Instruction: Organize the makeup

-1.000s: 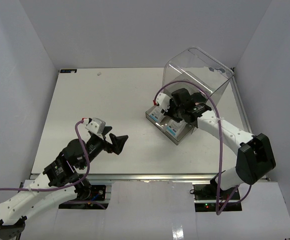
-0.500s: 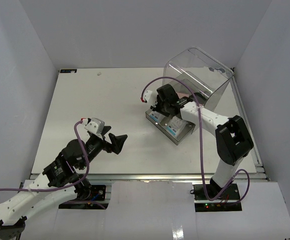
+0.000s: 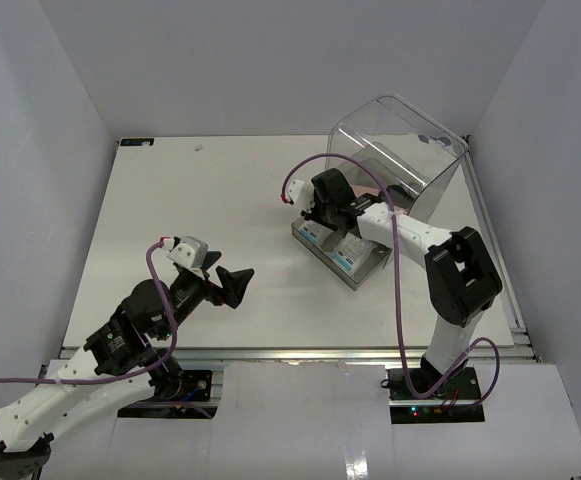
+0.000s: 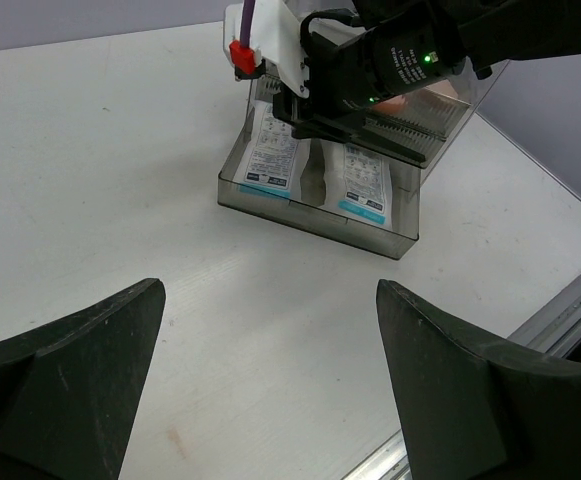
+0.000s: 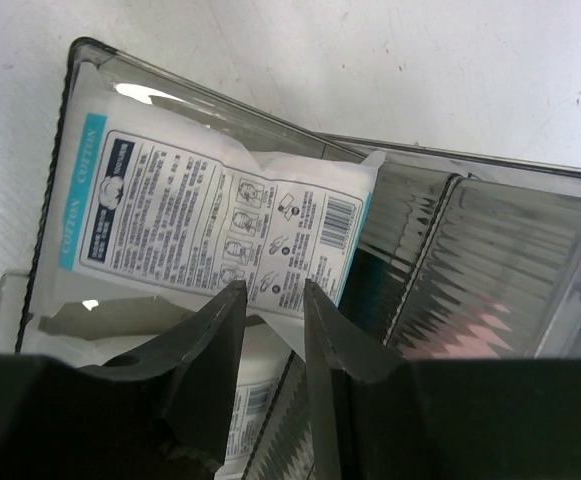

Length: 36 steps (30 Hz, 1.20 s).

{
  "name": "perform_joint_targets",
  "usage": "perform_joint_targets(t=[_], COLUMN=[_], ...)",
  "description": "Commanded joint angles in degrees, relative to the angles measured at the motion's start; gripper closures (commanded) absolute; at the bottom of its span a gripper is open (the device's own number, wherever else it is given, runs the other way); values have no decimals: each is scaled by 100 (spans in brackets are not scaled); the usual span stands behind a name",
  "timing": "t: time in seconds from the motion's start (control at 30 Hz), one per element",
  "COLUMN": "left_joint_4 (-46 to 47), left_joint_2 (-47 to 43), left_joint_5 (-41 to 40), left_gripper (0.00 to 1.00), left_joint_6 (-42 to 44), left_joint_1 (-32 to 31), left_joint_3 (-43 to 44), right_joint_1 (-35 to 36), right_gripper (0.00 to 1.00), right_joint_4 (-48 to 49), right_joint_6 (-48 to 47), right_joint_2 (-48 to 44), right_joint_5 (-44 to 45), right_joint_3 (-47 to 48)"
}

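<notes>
Right gripper [image 5: 272,292], jaws narrow, grip not determinable, hangs directly over 1 white packet [image 5: 200,215]. Clear drawer [image 4: 300,215] holds 2 packets [image 4: 362,182]. Left gripper [image 4: 268,300] wide.

We see white table [image 3: 200,230], matte top. Clear plastic box [image 3: 410,150] stands on it at far right. Drawer [image 4: 310,215] sticks out of box toward middle, bottom flat on tabletop. We note small pale speck [image 3: 199,146] near far edge, and faint reddish mark [image 4: 175,437] on near part. Metal rail [image 3: 300,353] runs along near edge.
</notes>
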Motion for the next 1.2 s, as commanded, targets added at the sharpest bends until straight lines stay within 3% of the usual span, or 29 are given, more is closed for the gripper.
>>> perform_joint_targets(t=[0.0,0.7,1.17], left_joint_4=[14,14,23], left_joint_2=[-71,-22,-19], left_joint_5=[-35,-8,-3], left_gripper=[2,2,2], left_joint_6=[58,67,67], left_joint_1=[28,28,28], left_joint_3=[-27,-27,-36], right_joint_1=[-13,-360,-277], right_gripper=[64,69,68], right_joint_4=[278,-258,-461], right_joint_6=[-25,310,476], right_joint_2=[263,933,-558], right_joint_5=[393,-541,-1433], right_joint_3=[151,261,337])
